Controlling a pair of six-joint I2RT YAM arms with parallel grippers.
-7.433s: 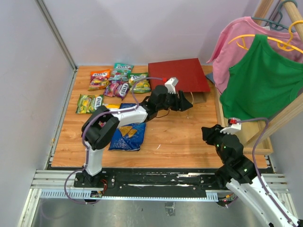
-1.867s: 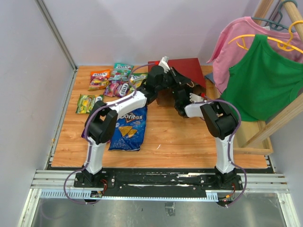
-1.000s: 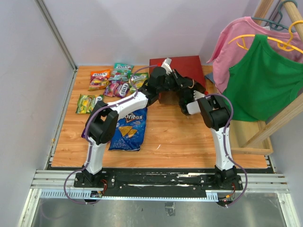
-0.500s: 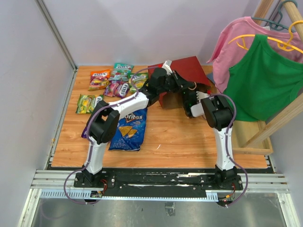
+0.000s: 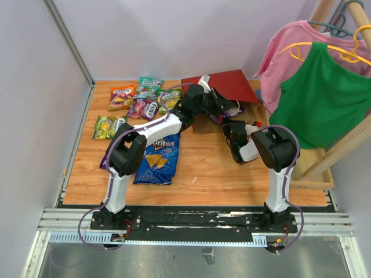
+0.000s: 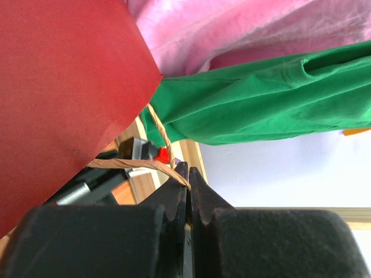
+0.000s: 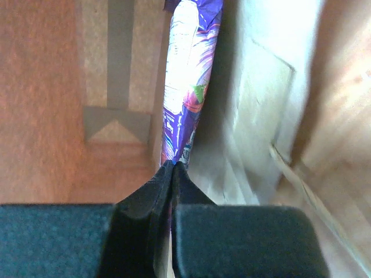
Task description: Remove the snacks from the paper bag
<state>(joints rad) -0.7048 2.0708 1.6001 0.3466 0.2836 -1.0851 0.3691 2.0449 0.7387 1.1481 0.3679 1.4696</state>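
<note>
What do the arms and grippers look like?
The left arm and right arm have white links, bulky black joints and loose lilac cables. The left gripper and right gripper are matte black, with blocky fingers tapering to thin tips.

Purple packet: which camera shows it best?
Right wrist: the purple packet is close up, pinched edge-on in the right claw. Top external shows only a purple sliver at the paper bag; left wrist shows none.

From above, the inside of the paper bag [image 5: 223, 84] is hidden by its raised red wall and the left arm [image 5: 156, 130]. In the right wrist view the purple packet [image 7: 185, 87] shows edge-on, cut off at the top edge, its print too blurred to read. The handle [image 6: 159, 130] disappears between the left end effector's [image 6: 188, 174] pressed-together fingers.
</note>
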